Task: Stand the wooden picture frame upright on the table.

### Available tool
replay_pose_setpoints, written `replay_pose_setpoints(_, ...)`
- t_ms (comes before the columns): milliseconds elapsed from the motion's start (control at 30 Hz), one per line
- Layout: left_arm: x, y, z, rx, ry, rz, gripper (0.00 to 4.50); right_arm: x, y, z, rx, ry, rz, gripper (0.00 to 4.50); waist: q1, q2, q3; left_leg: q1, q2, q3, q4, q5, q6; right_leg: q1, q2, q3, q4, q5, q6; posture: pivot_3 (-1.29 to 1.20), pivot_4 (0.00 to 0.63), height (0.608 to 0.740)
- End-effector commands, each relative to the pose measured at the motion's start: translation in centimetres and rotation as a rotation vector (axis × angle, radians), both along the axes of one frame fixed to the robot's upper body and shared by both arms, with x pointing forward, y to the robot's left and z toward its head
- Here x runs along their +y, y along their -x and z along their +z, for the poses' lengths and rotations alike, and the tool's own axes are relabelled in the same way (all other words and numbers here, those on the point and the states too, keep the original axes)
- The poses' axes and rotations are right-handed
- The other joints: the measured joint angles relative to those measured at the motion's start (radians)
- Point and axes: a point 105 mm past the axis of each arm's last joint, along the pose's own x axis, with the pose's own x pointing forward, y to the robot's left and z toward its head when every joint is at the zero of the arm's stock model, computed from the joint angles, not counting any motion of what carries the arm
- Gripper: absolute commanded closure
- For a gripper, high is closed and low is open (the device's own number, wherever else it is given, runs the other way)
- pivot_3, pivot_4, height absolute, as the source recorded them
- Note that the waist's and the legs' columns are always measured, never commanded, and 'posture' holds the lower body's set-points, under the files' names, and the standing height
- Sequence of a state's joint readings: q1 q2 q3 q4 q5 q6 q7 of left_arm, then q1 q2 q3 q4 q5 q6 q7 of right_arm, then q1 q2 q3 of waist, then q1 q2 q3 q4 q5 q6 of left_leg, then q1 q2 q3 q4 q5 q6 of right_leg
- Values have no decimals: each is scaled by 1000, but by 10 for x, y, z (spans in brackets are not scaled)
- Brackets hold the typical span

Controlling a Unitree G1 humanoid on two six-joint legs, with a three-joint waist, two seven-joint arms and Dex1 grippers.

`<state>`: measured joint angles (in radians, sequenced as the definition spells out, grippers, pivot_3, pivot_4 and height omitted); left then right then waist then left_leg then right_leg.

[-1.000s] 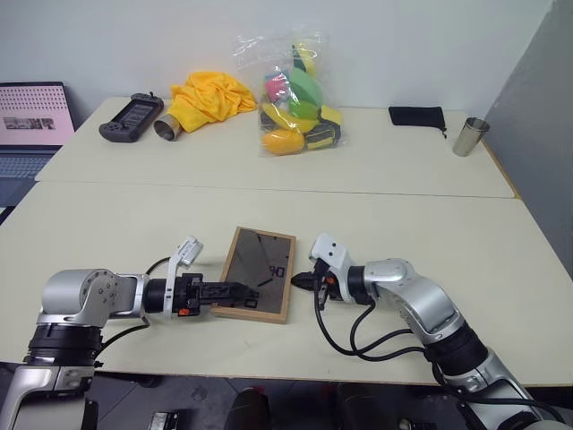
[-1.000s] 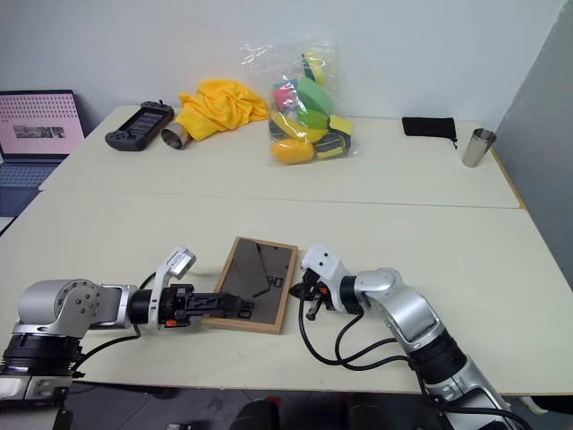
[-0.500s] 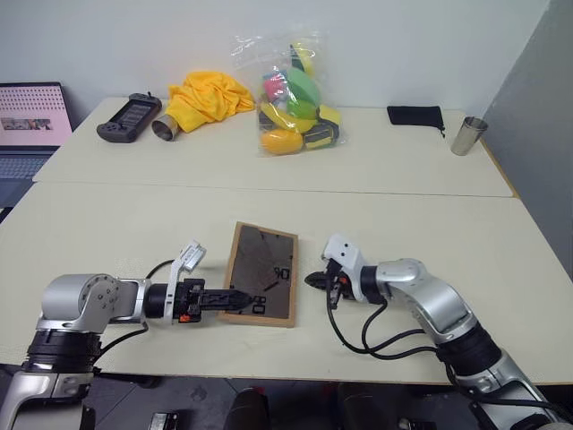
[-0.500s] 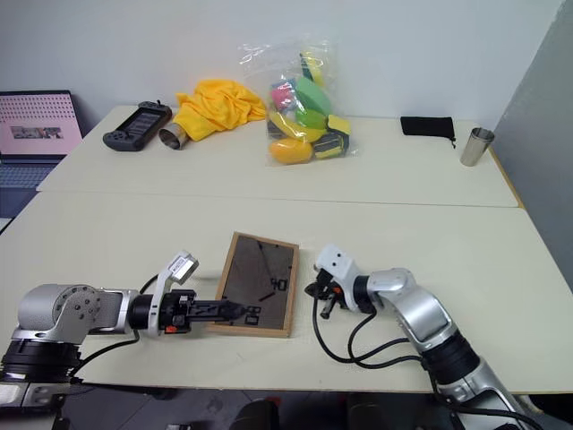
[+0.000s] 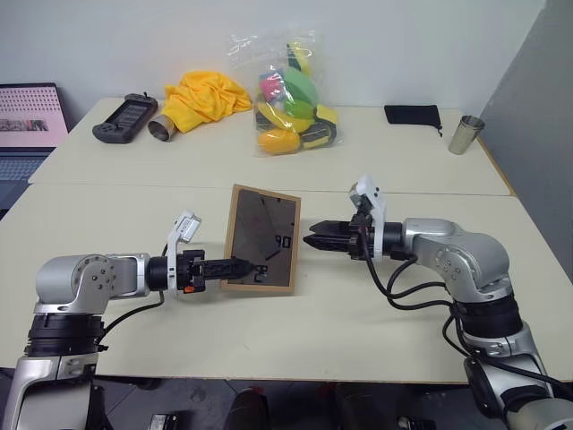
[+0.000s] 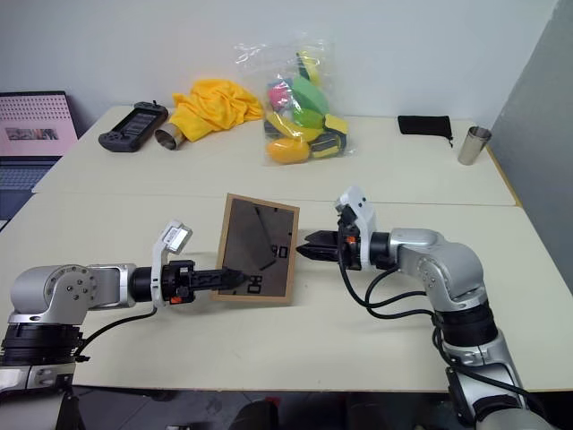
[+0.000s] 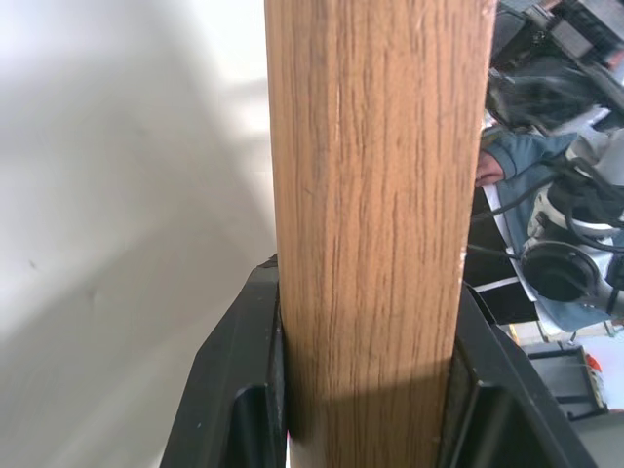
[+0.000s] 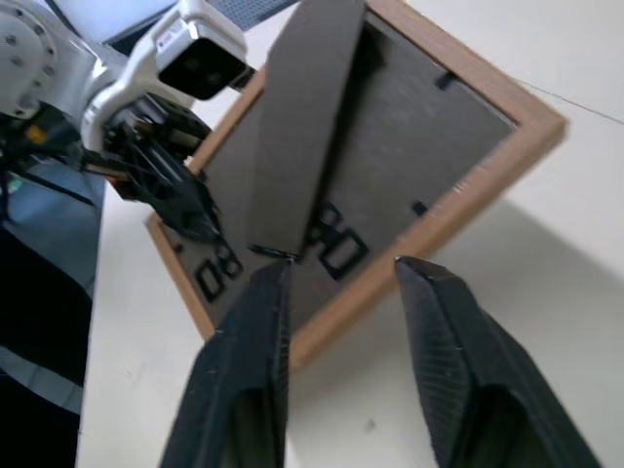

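cream table, wooden picture frame tilted up, bag holding coloured items

**Arm and Tool Status**

The left arm reached in from the left, forearm near level, its tool pointing toward the right. Its two black fingers were clamped on the lower corner of the wooden picture frame, one on each face. The right arm reached across from the right, elbow bent, wrist roughly level. The right tool pointed left, its fingers parted, tips just beside the frame's right edge, gripping nothing.
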<state>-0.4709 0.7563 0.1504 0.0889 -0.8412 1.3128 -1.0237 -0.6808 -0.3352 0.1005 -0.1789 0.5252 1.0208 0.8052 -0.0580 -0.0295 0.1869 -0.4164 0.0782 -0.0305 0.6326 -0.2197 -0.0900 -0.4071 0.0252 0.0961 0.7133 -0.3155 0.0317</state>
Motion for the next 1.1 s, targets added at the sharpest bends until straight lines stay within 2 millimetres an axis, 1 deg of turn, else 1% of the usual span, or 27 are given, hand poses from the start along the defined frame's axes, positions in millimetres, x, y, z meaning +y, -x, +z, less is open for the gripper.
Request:
replay_pose_setpoints(33, -12, -1, 25, -126, 48, -29, 3208, 22, -5, 20, -42, -59, 10, 1823, -1, 0, 0, 0, 0, 0, 0, 0, 0, 0, 0, 0, 0, 0, 0, 0, 150, 740)
replay_pose_setpoints(167, -16, -1, 24, -130, 54, -23, 3208, 39, -12, 21, -70, -54, 8, 807, 0, 0, 0, 0, 0, 0, 0, 0, 0, 0, 0, 0, 0, 0, 0, 0, 150, 740)
replay_pose_setpoints(267, -17, 0, 23, -132, 54, -22, 3208, 50, -13, 18, -78, -50, 23, 150, 0, 0, 0, 0, 0, 0, 0, 0, 0, 0, 0, 0, 0, 0, 0, 0, 150, 740)
replay_pose_setpoints(300, -17, 0, 23, -132, 55, -20, 3208, 56, -11, 19, -90, -54, 42, 44, 0, 0, 0, 0, 0, 0, 0, 0, 0, 0, 0, 0, 0, 0, 0, 0, 150, 740)
replay_pose_setpoints(367, -16, -1, 23, -130, 55, -12, 3208, 66, 1, 26, -96, -89, 119, 44, 0, 0, 0, 0, 0, 0, 0, 0, 0, 0, 0, 0, 0, 0, 0, 0, 150, 740)
replay_pose_setpoints(467, -14, 1, 24, -123, 58, -3, 3208, 69, 24, 39, -87, -148, 241, 44, 0, 0, 0, 0, 0, 0, 0, 0, 0, 0, 0, 0, 0, 0, 0, 0, 150, 740)
replay_pose_setpoints(500, -13, 2, 23, -118, 56, -2, 3208, 67, 32, 43, -75, -163, 282, 44, 0, 0, 0, 0, 0, 0, 0, 0, 0, 0, 0, -1, 0, 0, 0, 0, 150, 740)
replay_pose_setpoints(600, -11, 4, 21, -110, 52, 1, 3208, 57, 45, 46, -46, -174, 339, 44, 0, 0, 0, -1, 0, 0, 0, 0, 0, 0, 0, -1, 0, 0, 0, 0, 150, 740)
replay_pose_setpoints(700, -10, 5, 21, -100, 57, 7, 3208, 47, 49, 44, -25, -161, 354, 44, 1, 0, 0, 0, 0, -1, 0, 0, 0, 0, 0, -1, 0, 0, 0, 0, 150, 740)
replay_pose_setpoints(767, -8, 8, 21, -83, 60, 5, 3208, 36, 48, 39, -20, -130, 338, 44, 0, 0, 0, 0, 0, -1, 0, 0, 0, 0, 0, -1, 0, 0, 0, 0, 150, 740)
replay_pose_setpoints(800, -8, 9, 21, -68, 68, 4, 3208, 29, 43, 34, -36, -102, 302, 44, 0, 0, 0, 0, 0, -1, 0, 0, 0, 0, 0, -1, 0, 0, 0, 0, 150, 740)
replay_pose_setpoints(867, -6, 12, 22, -40, 87, 2, 3208, 13, 28, 22, -126, -5, 197, 44, 0, 0, 0, 0, 0, -1, 0, 0, 0, 0, 0, -1, 0, 0, 0, 0, 150, 740)
replay_pose_setpoints(933, -6, 16, 21, -12, 94, -6, 3208, -5, 19, 7, -250, 122, 139, 44, 1, 0, 0, 0, 0, -1, 0, 0, 0, 0, 0, -1, -1, 0, 0, 0, 150, 740)
replay_pose_setpoints(1033, -6, 24, 19, 45, 100, -20, 3208, -22, 14, 0, -351, 184, 98, 44, 1, 0, 0, -1, 0, 0, -1, 0, 0, 0, 0, -1, -2, 0, 1, 0, 150, 740)
replay_pose_setpoints(1100, -5, 29, 17, 103, 120, -24, 3208, -36, 9, -2, -524, 243, 69, 44, -3, 0, 0, 0, 0, 0, -1, 0, 0, 0, 0, 0, -2, 0, 1, 0, 150, 740)
